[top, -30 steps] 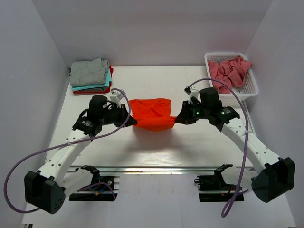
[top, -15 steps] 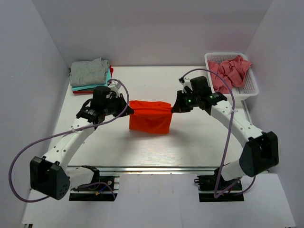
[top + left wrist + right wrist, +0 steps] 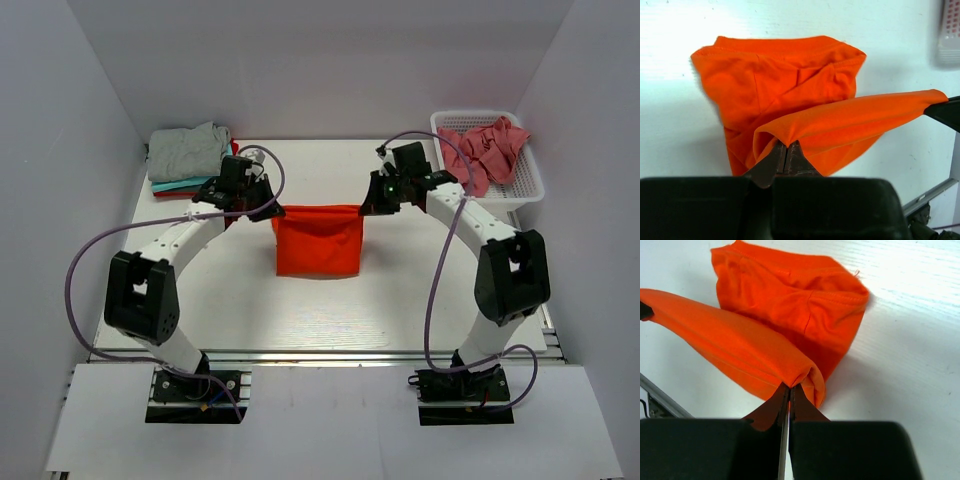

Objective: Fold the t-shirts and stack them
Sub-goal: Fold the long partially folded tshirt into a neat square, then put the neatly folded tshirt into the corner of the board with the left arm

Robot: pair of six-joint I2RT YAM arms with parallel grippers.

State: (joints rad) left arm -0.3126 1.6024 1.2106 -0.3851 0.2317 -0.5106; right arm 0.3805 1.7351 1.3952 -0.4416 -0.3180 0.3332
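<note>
Two corners of one orange-red t-shirt (image 3: pixel 318 240) pinched taut at table (image 3: pixel 400 290) centre, one clamped by left gripper (image 3: pixel 272 208), other by right gripper (image 3: pixel 362 208), fingertips buried in folds, grey-topped stack (image 3: pixel 188 155) at table's far-left corner, lower shirts mostly covered.

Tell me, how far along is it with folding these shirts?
Done: a folded stack, grey over teal over red, sits at the far left. In hand: the left gripper and right gripper both pinch an edge of the orange t-shirt, stretched between them, the rest on the table. Left: crumpled pink shirts wait in the white basket.
</note>
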